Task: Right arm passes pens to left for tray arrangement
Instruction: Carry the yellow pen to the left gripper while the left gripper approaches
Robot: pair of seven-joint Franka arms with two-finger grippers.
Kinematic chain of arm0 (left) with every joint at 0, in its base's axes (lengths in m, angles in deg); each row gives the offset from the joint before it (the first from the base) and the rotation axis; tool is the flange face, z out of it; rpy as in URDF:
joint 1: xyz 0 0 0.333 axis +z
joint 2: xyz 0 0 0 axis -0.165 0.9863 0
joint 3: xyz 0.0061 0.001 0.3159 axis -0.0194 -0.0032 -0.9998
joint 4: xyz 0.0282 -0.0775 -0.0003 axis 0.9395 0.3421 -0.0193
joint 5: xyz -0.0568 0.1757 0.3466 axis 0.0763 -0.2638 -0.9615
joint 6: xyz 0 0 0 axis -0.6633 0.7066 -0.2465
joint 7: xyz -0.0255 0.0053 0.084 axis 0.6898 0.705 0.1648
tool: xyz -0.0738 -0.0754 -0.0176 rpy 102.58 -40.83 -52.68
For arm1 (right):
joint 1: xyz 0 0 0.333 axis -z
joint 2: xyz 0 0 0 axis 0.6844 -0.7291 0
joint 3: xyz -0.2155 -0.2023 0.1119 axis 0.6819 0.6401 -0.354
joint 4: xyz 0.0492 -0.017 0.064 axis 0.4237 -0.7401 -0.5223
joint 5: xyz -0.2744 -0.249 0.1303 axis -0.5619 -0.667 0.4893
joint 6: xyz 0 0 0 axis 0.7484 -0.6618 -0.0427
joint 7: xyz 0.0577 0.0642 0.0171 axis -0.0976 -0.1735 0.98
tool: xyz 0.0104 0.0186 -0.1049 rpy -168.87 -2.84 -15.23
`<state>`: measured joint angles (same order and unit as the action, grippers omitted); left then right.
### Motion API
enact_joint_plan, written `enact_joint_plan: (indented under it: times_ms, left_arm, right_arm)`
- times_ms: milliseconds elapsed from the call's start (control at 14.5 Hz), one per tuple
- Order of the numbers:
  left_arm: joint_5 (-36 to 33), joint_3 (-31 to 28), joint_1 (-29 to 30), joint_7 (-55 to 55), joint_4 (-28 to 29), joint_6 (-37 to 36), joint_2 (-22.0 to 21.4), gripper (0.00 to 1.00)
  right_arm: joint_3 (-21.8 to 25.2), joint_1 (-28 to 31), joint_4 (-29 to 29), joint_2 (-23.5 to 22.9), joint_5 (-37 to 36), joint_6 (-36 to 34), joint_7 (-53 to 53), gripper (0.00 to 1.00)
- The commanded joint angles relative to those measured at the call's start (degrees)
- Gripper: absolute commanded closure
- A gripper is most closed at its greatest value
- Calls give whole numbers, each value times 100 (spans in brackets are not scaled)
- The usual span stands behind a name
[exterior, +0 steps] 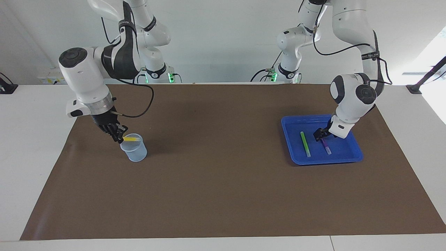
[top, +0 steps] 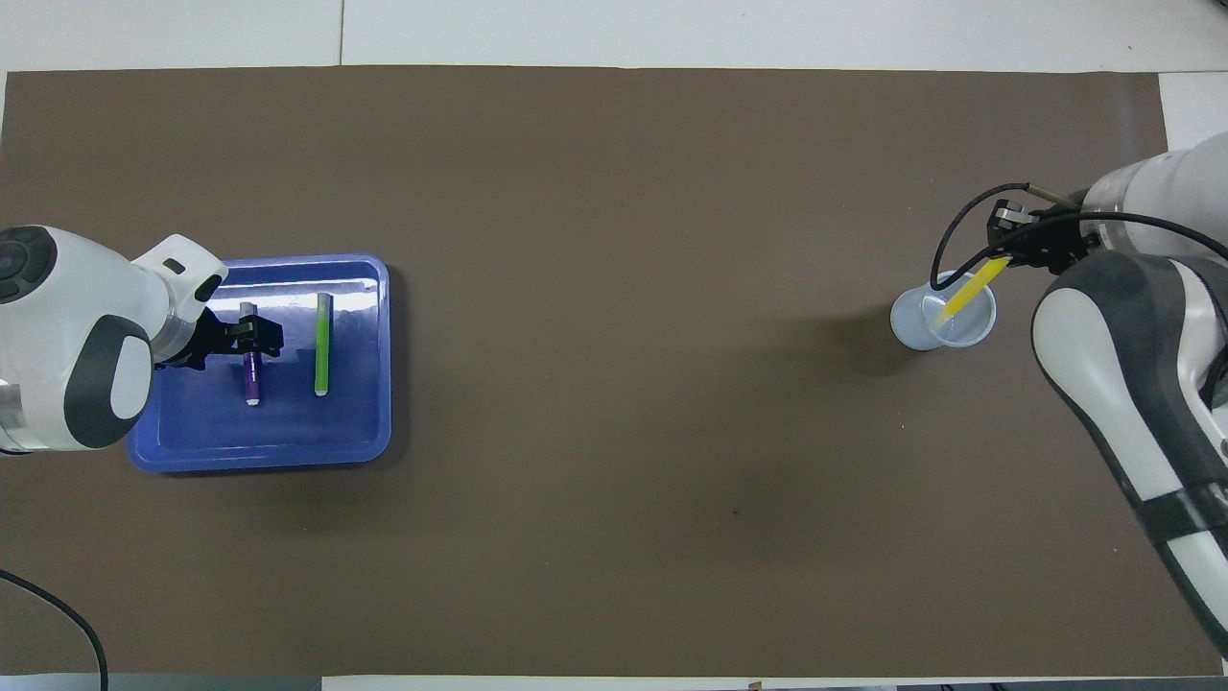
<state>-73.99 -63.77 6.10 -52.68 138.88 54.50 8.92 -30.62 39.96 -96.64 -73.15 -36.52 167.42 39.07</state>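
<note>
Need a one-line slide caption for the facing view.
Right gripper lifts the yellow pen over the cup; left gripper hangs open over the purple pen in the tray.

white right arm's black two-finger gripper (exterior: 120, 137) sits mid-left of the facing view, tilted down and clamped tight; white left arm's black gripper (exterior: 321, 134) at mid-right hangs low with fingers spread
</note>
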Motion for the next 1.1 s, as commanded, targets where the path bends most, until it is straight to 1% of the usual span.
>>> enact_joint_plan:
  times_ms: [0,69,138,276,345,414,483,552,690,759,828,966,1034]
  left_arm:
    - [-65,62,85,10,-103,-78,7,0]
    - [-39,71,85,19,-278,-375,-2,0]
    - [66,80,76,28,-593,-822,-11,0]
    - [723,71,32,98,-1366,-1762,-20,0]
    - [970,71,23,255,-1692,-2176,-37,0]
    - [1146,71,6,613,-2060,-2632,-37,0]
    - [1287,89,-12,965,-2308,-2915,-55,0]
    - [1611,98,-73,1499,-2510,-3127,-107,0]
    - [2165,106,-205,2746,-2609,-3217,-414,0]
    - [2463,107,-284,3527,-2609,-3200,-616,0]
    - [2736,107,-346,4161,-2626,-3200,-739,0]
    - [3072,299,-399,5531,-2705,-3130,-916,0]
    - [3073,456,-408,6156,-2775,-3112,-942,0]
  right_arm:
    - [-209,33,148,186,-432,-256,95,100]
    - [-270,33,236,212,-424,-387,87,100]
    - [-401,33,437,195,-397,-580,17,100]
    - [-586,42,771,108,-266,-836,-219,100]
    - [-674,42,808,72,57,-846,-439,100]
    - [-753,42,834,63,547,-811,-719,100]
    - [-832,42,834,46,804,-758,-1035,100]
    - [-955,42,878,-15,1007,-723,-1439,100]
    - [-1105,51,1228,-243,1708,-644,-2230,100]
    - [-1167,42,1360,-375,2200,-565,-2738,100]
    - [-1246,42,1388,-428,2587,-242,-3178,100]
    - [-1605,42,1397,-481,2933,181,-3830,100]
    - [-1798,42,1406,-525,3021,426,-4251,100]
